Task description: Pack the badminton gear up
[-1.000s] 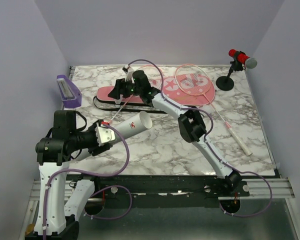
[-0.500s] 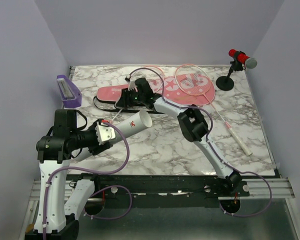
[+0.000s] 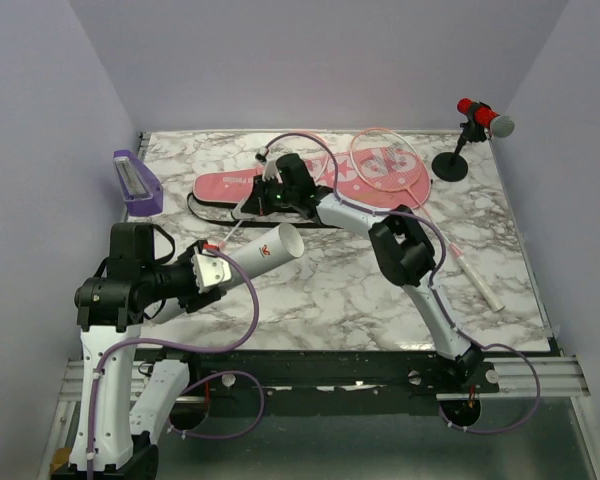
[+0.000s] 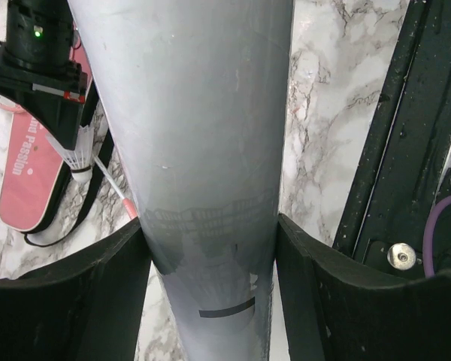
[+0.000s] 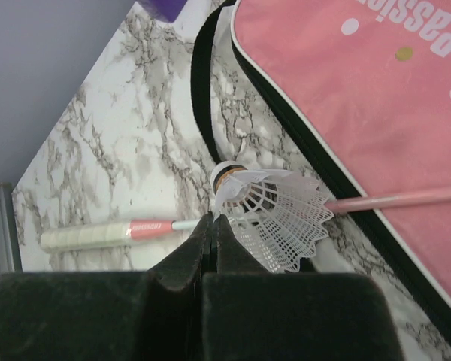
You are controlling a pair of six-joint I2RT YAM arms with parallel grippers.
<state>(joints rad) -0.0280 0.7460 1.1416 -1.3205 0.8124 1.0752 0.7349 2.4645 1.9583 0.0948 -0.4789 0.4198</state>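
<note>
Holding a long white cylindrical tube [image 4: 210,135] near its lower end, the left gripper [image 4: 210,252] is clamping it tilted, mouth facing the right gripper [image 5: 213,219]. That gripper's fingers are pinching a small white shuttlecock [image 5: 274,214] by its skirt beside the pink-and-black racket bag [image 5: 376,113], presumably ready for loading.
</note>
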